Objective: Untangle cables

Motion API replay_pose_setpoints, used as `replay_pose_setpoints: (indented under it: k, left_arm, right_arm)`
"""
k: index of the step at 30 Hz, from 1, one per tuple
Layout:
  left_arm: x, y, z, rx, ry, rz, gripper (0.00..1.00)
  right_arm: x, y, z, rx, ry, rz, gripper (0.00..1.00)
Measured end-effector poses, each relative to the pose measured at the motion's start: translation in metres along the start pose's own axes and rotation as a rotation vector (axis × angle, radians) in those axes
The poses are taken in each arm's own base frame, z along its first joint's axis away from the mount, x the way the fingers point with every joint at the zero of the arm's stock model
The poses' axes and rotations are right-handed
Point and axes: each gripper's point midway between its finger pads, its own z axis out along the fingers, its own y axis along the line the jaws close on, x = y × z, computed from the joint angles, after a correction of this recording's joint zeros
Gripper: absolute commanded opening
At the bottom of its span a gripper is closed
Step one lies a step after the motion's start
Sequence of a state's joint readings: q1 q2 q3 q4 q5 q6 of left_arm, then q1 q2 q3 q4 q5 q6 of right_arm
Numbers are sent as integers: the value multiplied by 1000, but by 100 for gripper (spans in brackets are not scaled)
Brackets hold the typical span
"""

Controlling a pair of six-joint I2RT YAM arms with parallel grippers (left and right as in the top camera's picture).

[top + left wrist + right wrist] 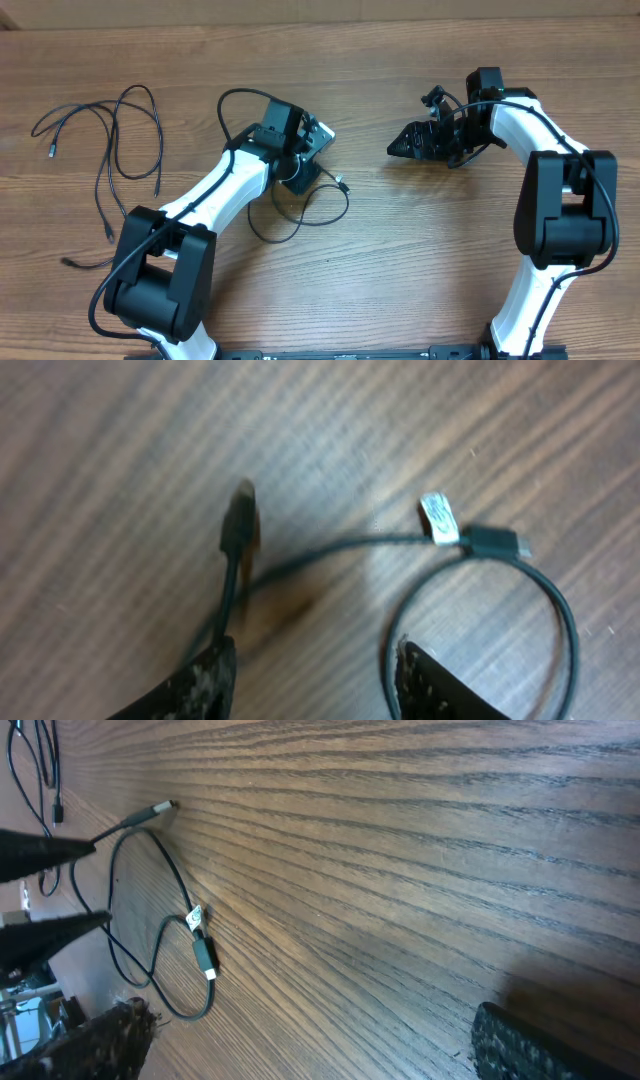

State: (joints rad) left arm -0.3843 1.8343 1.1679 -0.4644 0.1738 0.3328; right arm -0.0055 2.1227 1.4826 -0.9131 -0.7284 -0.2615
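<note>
Closest to the lens in the left wrist view are the two dark, speckled fingers [210,685] of the left end effector [315,655]. Their pads look scuffed and gritty, and they stand partly apart with nothing visibly clamped between them. A thin strand runs up past the inner face of one finger to a blurred black plug [237,525], so I cannot rule out a light touch there. The end effector hangs low over the middle of the bench [420,260], probably because the work at hand is this looped cable [340,547]. It is a matte, rubbery black cord that curls into one open ring and crosses itself beside a second plug [495,543], with a small pale tag [438,520] wrapped just next to it. The crossing looks loose rather than knotted, so one drawn end should slide free. The right end effector [400,146] is spread as wide as it goes and holds nothing. It sits nearer the bench's far edge and points toward the loop, seemingly ready to take the other end. The remaining cables [159,150] lie well apart toward the left edge, slack thin cords in long wandering curves that overlap in places. Whether they are tied together cannot be told from above. The bench is smooth brown wood grain with a faint sheen, a surface on which cords will drag easily.
</note>
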Motion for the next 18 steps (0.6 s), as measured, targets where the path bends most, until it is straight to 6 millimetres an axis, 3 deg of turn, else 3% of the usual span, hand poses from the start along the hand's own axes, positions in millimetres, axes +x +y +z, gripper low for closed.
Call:
replay_pose_setpoints:
  k: [10,14,18]
  left_arm:
    - [-9,7,0,-35,-33,7,48]
    - [-8,10,0,-54,-28,6,56]
    - [-6,18,12,-86,-20,10,58]
  right_arm:
    - [0,0,0,0,0,1,100]
    - [0,0,0,0,0,0,100]
    - [0,0,0,0,0,-1,100]
